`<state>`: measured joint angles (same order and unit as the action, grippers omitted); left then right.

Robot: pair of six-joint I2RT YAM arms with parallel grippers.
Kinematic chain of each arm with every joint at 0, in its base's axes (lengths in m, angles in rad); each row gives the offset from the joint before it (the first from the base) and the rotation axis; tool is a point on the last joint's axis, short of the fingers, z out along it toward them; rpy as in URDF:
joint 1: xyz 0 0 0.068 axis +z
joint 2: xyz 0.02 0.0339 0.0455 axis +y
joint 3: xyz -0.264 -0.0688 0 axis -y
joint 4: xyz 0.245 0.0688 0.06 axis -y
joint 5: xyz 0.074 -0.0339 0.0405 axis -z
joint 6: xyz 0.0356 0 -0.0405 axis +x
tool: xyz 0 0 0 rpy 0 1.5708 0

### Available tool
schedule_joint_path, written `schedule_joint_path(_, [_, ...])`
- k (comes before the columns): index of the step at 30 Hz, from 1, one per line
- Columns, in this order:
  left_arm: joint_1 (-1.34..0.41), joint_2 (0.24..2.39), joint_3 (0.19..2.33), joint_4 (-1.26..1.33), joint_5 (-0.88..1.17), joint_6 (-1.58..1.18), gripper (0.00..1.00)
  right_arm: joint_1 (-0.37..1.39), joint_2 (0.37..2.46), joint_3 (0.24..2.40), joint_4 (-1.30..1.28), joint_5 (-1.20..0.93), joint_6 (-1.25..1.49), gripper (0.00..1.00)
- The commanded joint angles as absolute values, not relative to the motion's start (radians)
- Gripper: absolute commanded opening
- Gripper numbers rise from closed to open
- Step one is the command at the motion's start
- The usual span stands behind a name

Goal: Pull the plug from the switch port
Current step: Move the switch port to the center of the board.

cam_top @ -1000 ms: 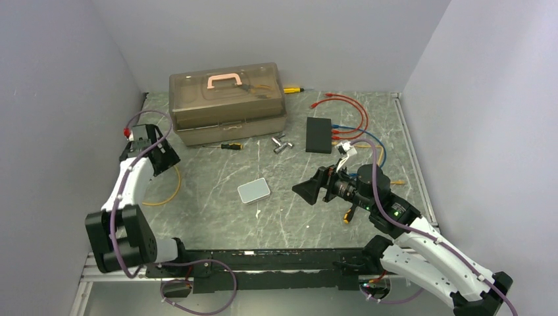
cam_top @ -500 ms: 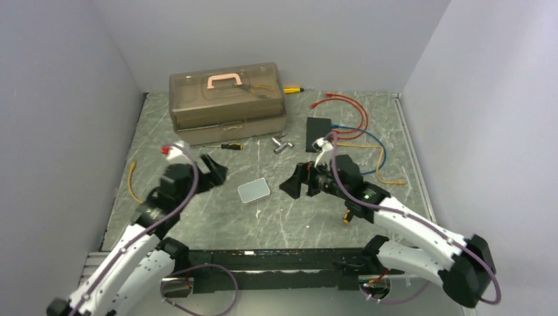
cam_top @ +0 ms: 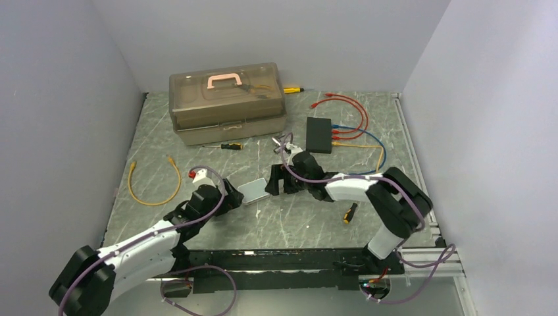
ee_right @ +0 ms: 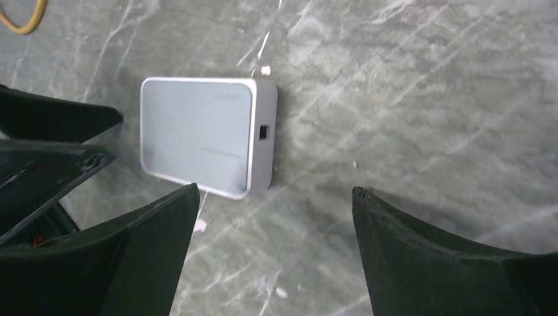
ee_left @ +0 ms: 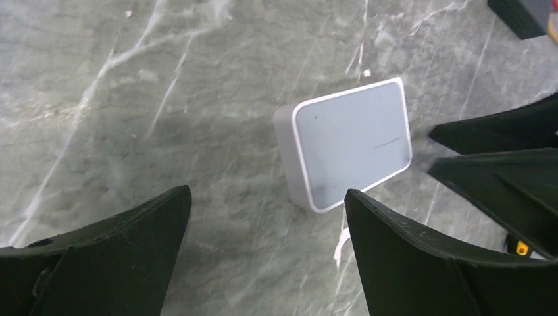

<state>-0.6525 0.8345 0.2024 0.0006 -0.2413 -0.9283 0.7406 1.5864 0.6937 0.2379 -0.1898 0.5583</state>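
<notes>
Left wrist cam only catches a black corner of the switch (ee_left: 526, 13), way ahead of the left gripper (ee_left: 263, 197) jaws and off to one side, its ports cut off by the frame. In the top view the plugs (cam_top: 336, 132) are too tiny to match to sockets. On the right wrist cam the yellow cable (ee_right: 25, 29) is just a clipped sliver, ahead of the right gripper (ee_right: 275, 189) jaws.

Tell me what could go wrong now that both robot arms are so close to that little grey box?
1. The left end effector and right end effector, both open, face the grey box from opposite sides with their tips close together, so they might bump.
2. That box is not the black switch, which lies farther back. Grabbing the box looks like the aim of the move.
3. Several cables meet the switch side by side, so the wrong plug could get pulled.
</notes>
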Motion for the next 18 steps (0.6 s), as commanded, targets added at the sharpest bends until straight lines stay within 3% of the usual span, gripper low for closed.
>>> schedule_joint_path(1, [-0.649, 0.903, 0.201, 0.22, -0.238, -0.95, 0.94, 0.738, 1.687, 0.785, 0.385, -0.217, 0.579, 0.87])
schedule_joint_path(8, [-0.623, 1.023, 0.251, 0.25, -0.192, -0.917, 0.91, 0.738, 1.764, 0.829, 0.384, -0.223, 0.583, 0.8])
schedule_joint_path(18, [-0.618, 1.148, 0.254, 0.341, -0.106, -0.913, 0.73, 0.738, 1.749, 0.736, 0.432, -0.224, 0.602, 0.66])
